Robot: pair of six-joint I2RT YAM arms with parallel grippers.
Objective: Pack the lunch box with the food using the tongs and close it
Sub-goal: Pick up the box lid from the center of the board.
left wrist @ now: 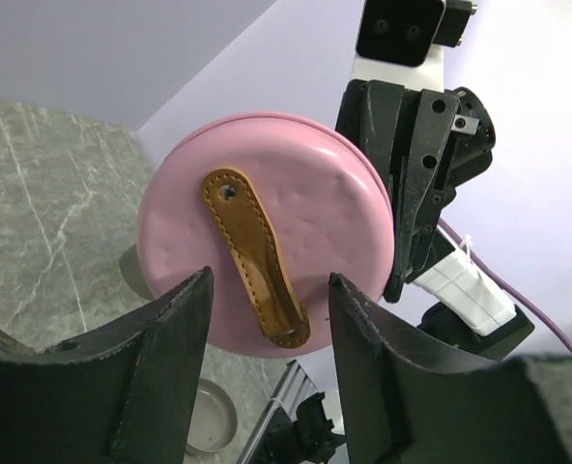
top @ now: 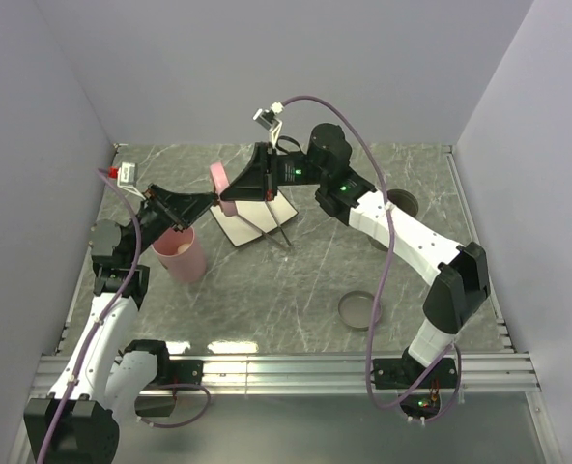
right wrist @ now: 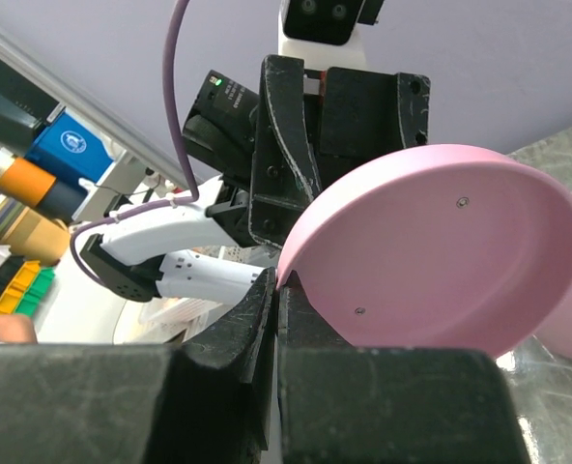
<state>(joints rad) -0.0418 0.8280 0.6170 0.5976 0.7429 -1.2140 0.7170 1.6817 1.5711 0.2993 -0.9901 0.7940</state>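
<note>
Two arms meeting over the white plate (top: 254,223) from above, pink lid (top: 222,186) upright between them, tongs (top: 267,235) on the plate, lunch box (top: 180,254) left of it, left gripper (left wrist: 270,290) part-open astride the lid's brown strap (left wrist: 253,253), right gripper (right wrist: 274,290) pinched onto the lid's rim.

Count from the top view: 1 pink lid (top: 221,184) at centre, carrying 1 brown strap (left wrist: 257,261). 1 pink container (top: 180,256) left of centre. 1 white plate (top: 236,232). 1 tongs (top: 267,235). 3 dark round dishes: one (top: 359,309) lower right of centre, two (top: 405,205) on the right, partly hidden. 2 arms: left arm (top: 112,319) and right arm (top: 412,242).
</note>
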